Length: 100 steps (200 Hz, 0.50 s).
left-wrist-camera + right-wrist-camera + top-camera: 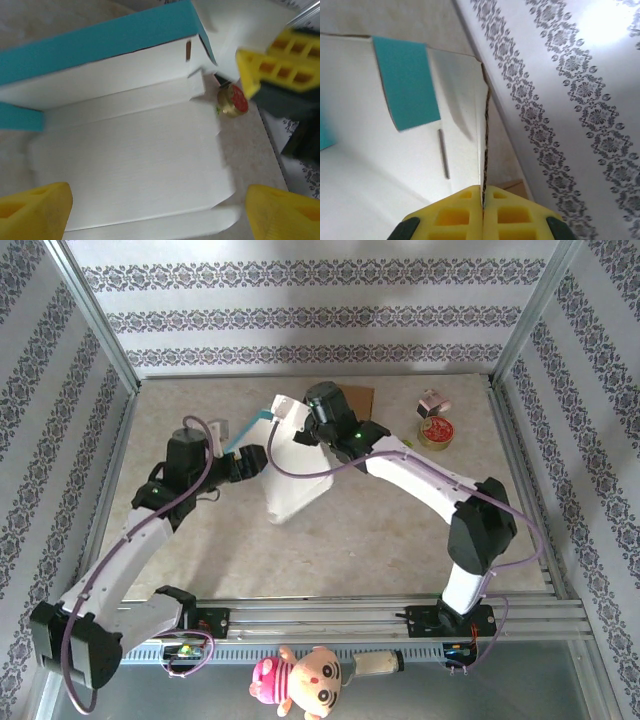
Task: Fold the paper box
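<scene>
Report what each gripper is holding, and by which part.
The right gripper is shut on the paper box, pinching the edge of a white panel. The left gripper is open over the box, holding nothing.

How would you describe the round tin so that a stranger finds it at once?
Look at the far right corner of the table, right of the paper box. Two small things sit there; the tin is the nearer one, round, gold with a red top, while its neighbour is a pinkish packet.

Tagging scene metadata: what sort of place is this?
Probably a lab robot cell dressed as a room, not a real home: aluminium frame posts, flat wallpaper-print panels, and a mounting rail along the table's near edge.
</scene>
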### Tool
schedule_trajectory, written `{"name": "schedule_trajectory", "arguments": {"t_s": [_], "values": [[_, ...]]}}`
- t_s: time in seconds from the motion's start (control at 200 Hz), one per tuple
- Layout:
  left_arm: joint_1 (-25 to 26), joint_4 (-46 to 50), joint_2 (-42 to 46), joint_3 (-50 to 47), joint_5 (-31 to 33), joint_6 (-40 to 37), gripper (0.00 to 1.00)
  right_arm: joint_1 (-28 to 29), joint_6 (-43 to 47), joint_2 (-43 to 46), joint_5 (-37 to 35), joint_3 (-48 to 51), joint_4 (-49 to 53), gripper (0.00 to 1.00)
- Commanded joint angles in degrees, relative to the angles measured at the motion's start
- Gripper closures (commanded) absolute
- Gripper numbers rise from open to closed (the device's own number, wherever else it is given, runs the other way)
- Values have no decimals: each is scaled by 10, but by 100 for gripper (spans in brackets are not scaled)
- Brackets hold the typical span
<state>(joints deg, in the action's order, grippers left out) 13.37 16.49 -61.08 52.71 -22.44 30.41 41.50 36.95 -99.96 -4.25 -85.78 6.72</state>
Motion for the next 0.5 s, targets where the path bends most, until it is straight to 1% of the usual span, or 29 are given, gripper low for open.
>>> {"name": "schedule_trajectory", "arguments": {"t_s": [0.0,0.025,0.07,0.1,0.135,0.205,0.25,0.355,0.415,0.495], "values": [[-40,4,-21,33,-50,-77,11,-3,-90,-7,43,36,-33,100],[-46,8,-23,38,-54,-99,11,-3,-92,-7,48,41,-35,100],[-55,16,-26,48,-79,-153,11,-6,-97,-8,58,47,-34,100],[-57,27,-31,57,-75,-188,11,-9,-98,-8,64,51,-33,100],[-59,60,-39,78,-62,-227,11,-13,-103,-8,67,58,-34,100],[-60,130,-65,127,-67,-314,12,-28,-122,-7,86,76,-35,100],[-60,160,-85,153,-50,-332,12,-38,-134,-8,96,97,-47,100],[-60,184,-119,181,-53,-360,12,-46,-128,-16,86,170,-114,100],[-60,185,-128,181,-95,-380,12,-52,-116,-23,94,211,-153,100],[-60,207,-142,191,-141,-431,12,-59,-98,-27,106,251,-196,100]]}}
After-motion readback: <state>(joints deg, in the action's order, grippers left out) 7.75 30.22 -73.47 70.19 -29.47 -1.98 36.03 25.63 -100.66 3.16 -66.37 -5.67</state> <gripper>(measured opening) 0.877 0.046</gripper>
